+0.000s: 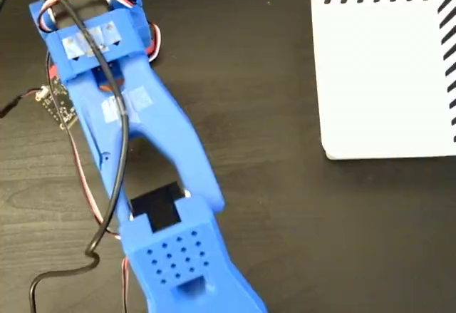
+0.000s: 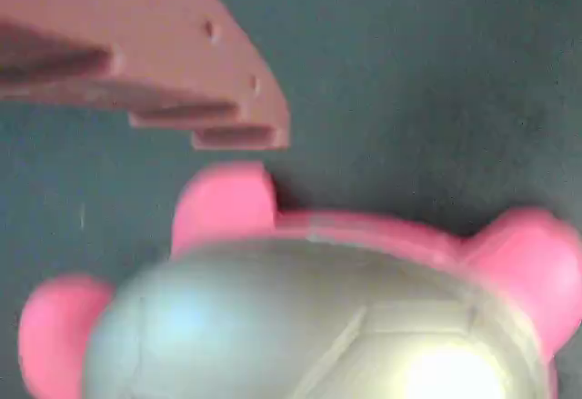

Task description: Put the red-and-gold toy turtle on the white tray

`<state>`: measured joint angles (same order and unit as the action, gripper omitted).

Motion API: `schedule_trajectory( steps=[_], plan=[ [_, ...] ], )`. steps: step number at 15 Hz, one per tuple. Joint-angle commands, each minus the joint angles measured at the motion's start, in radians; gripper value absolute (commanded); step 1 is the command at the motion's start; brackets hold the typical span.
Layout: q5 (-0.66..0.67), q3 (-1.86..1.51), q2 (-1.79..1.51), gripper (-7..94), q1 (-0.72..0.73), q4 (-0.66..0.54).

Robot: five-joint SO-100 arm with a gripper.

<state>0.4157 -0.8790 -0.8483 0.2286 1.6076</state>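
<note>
Nearest the wrist camera, the shiny gold-domed toy turtle with coral-pink feet and rim (image 2: 309, 326) fills the lower frame on the dark worktop (image 2: 436, 81), with one ridged finger (image 2: 182, 81) at its 11 o'clock, just above a foot; whether the fingers are wide or narrow cannot be told. In the fixed view the blue plastic arm (image 1: 142, 149) covers the left, and the flat white tray with black edge stripes (image 1: 385, 78) lies well apart at 2 o'clock.
</note>
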Motion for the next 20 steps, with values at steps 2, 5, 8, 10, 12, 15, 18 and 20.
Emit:
schedule_trajectory(
  steps=[2,5,8,10,12,15,18,20],
  plan=[
    [0.009,0.026,-0.018,67,0.000,-0.006],
    [0.009,0.026,0.005,67,0.005,-0.020],
    [0.009,0.026,0.017,67,0.003,-0.031],
    [0.009,0.026,0.028,67,0.002,-0.046],
    [0.009,0.026,0.031,65,0.002,-0.052],
    [0.009,0.026,0.031,54,0.006,-0.055],
    [-0.009,0.026,0.031,26,0.005,-0.074],
    [-0.014,0.026,0.028,6,0.002,-0.077]
  ],
)
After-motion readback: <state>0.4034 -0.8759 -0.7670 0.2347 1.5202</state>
